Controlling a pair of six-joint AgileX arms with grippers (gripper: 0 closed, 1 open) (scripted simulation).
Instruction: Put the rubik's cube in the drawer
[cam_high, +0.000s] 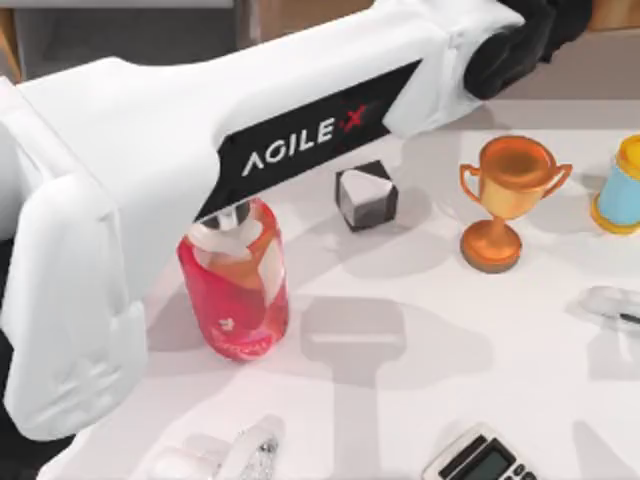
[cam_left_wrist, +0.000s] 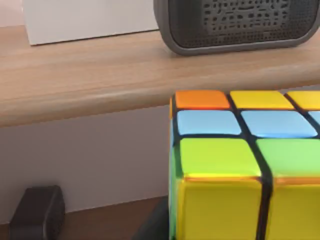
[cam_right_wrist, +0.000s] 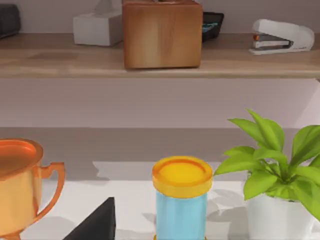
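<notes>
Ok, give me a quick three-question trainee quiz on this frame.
1. True or false: in the top view, the trophy stands between the black-and-white cube and the jar.
2. The jar's lid is: A red, B yellow, C green?
3. Fill in: in the left wrist view, behind the rubik's cube runs a wooden ___.
Key: 1 true; 2 B; 3 shelf.

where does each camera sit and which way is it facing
Top view: above the table, looking down on the white left arm, copper trophy and blue jar with a yellow lid.
Left wrist view: close on the bright yellow-and-green rubik's cube, facing the long wooden shelf.
Right wrist view: low, facing that shelf; no arm shows.
Shared: trophy and jar, top and right wrist views.
</notes>
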